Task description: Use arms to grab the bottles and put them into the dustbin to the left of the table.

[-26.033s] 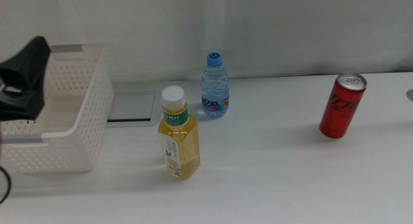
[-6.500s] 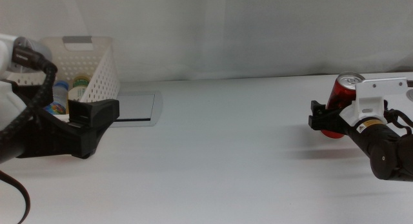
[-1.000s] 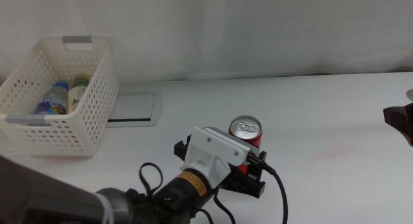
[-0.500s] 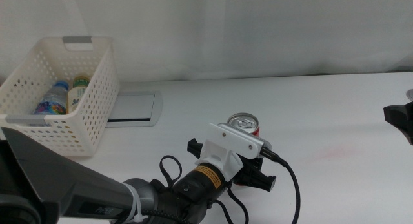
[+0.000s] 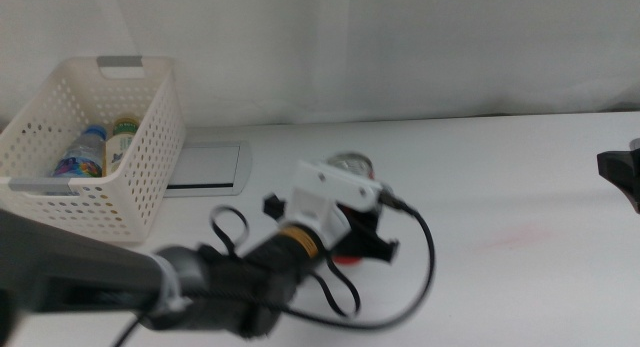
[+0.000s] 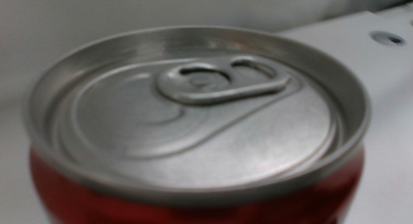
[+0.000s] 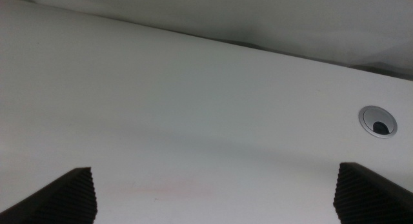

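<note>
1. Since half a second ago the left gripper [image 5: 362,242] and the red can [image 5: 349,165] have shifted together toward the dustbin side of the table, and the middle view is now smeared with motion.
2. At the fingers: the left wrist view is filled by the can's silver lid [image 6: 197,114] and its red wall below; the jaws themselves do not show there. In the middle view dark jaw ends sit close on either side of the can's lower body, so I judge them closed on it, though the white casing [image 5: 335,192] hides the contact.
3. Whether the can is lifted or touches the table [image 5: 500,167] cannot be told.
4. Outward: the can is near the middle of the table, well apart from the dustbin [image 5: 95,152] at the left edge. The blue-capped bottle [image 5: 78,157] and the yellow bottle [image 5: 122,142] already lie inside.
5. The right gripper [image 7: 213,185] waits at the right edge, its jaws spread wide over bare table.
6. Risks, as I judge them: a low grip on a smooth can during a fast swing could let it tip or slip, and a low carry could knock the can against the dustbin's near rim.
</note>
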Controlling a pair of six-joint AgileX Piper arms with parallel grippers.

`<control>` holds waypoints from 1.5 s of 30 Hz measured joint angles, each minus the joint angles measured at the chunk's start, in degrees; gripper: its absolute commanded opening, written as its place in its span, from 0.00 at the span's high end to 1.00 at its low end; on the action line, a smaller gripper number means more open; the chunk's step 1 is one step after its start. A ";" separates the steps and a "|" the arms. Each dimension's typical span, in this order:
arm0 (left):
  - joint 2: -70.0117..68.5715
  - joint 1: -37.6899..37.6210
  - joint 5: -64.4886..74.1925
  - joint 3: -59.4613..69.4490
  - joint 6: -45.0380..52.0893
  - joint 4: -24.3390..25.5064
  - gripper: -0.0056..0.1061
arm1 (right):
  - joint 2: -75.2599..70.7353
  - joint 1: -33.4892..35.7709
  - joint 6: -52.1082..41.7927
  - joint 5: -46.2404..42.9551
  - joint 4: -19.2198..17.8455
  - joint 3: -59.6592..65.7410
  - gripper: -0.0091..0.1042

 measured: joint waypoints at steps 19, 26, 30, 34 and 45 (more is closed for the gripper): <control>-18.77 19.16 20.36 -6.66 10.92 -0.90 0.98 | -24.15 0.00 1.68 5.95 -0.11 -0.19 0.01; -22.00 23.81 29.29 -12.21 13.36 -0.90 0.98 | -33.47 0.00 6.38 8.01 -0.11 3.74 0.01; -22.90 26.89 33.35 -15.13 13.72 -0.66 0.98 | -37.97 0.00 7.82 5.24 -0.11 8.51 0.01; -23.66 29.80 36.54 -16.77 13.71 -0.53 0.98 | -40.19 0.00 8.03 0.50 -0.11 15.20 0.01; -24.59 36.14 43.24 -17.81 14.02 -0.06 0.98 | -40.34 0.00 10.54 -16.37 0.00 29.93 0.01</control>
